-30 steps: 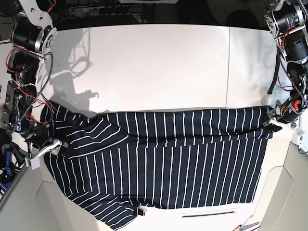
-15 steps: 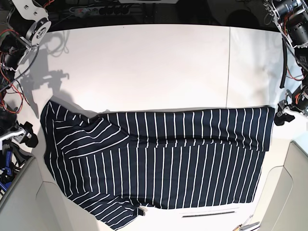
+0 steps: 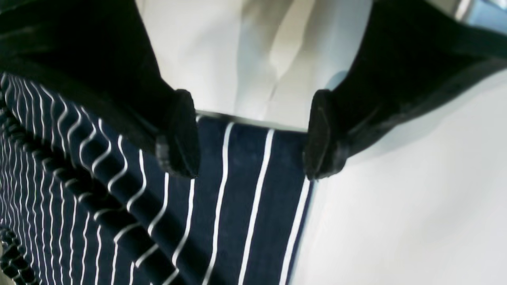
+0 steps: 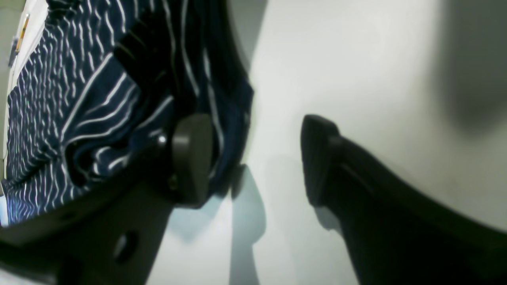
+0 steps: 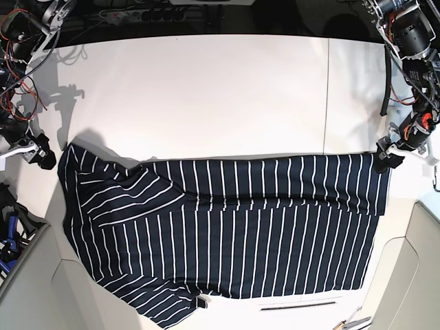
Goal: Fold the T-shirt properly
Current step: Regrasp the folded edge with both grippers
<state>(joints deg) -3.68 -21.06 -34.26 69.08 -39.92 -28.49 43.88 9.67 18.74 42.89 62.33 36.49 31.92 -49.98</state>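
You had the dark navy, white-striped soft fabric T-shirt (image 5: 227, 227) spread across the lower half of the base frame on the white table top (image 5: 206, 89), with its upper edge running nearly straight from left to right. A sleeve lay folded diagonally over the body at the left of the frame, its stripes slanting against the vertical ones. A bottom-left portion hung over the table's front edge.

Your left gripper (image 5: 383, 159) stood at the shirt's upper right corner in the base view. In the left wrist view the left gripper (image 3: 251, 132) had its two black pads spread apart, released, with the shirt's corner (image 3: 245, 190) lying flat between and below them; the left pad (image 3: 180, 132) overlapped the fabric and the right pad sat at the fabric's edge. Neither pinched cloth.

Your right gripper (image 5: 42, 152) sat at the far left of the base frame, just beside the shirt's upper left corner. In the right wrist view the right gripper (image 4: 253, 158) was likewise parted, with bare table between the pads; bunched striped fabric (image 4: 99, 99) lay behind the left pad (image 4: 190, 158). Contact there could not be told.
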